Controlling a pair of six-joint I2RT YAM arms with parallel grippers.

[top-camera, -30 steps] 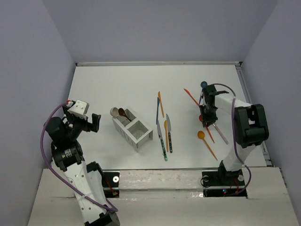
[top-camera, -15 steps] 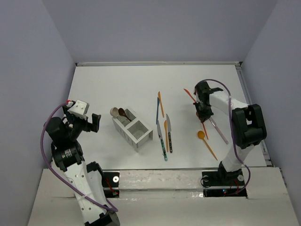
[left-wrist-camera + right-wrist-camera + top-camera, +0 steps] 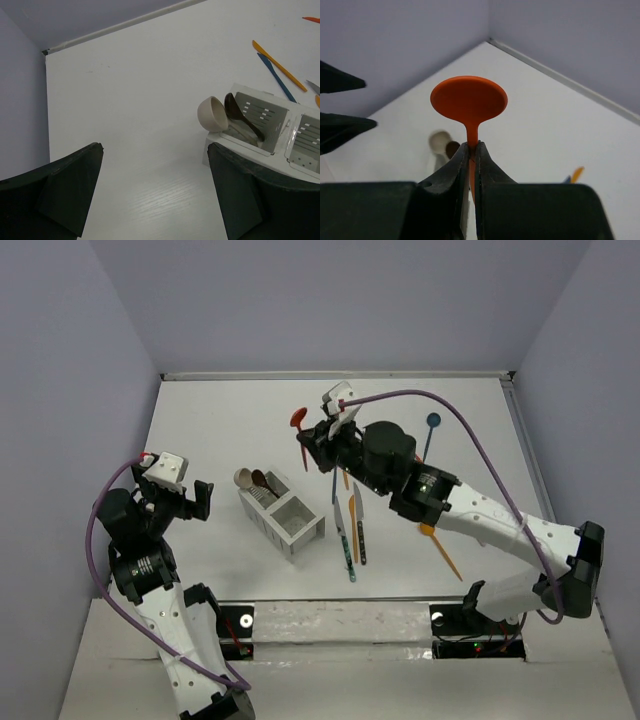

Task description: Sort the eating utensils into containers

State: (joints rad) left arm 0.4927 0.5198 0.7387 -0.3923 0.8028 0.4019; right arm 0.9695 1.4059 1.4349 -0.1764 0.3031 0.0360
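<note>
While right pincer (image 3: 471, 151) clamps red spoon (image 3: 469, 97) above white table (image 3: 220, 420), left pincer (image 3: 155, 155) gapes wide; lilac walls (image 3: 330, 300) around.

The right gripper (image 3: 312, 445) has swung from far right of the box (image 3: 283, 512) to a spot just behind it. It now pinches a red spoon (image 3: 298, 419), bowl up, lifted off the desk (image 3: 220, 430).
</note>
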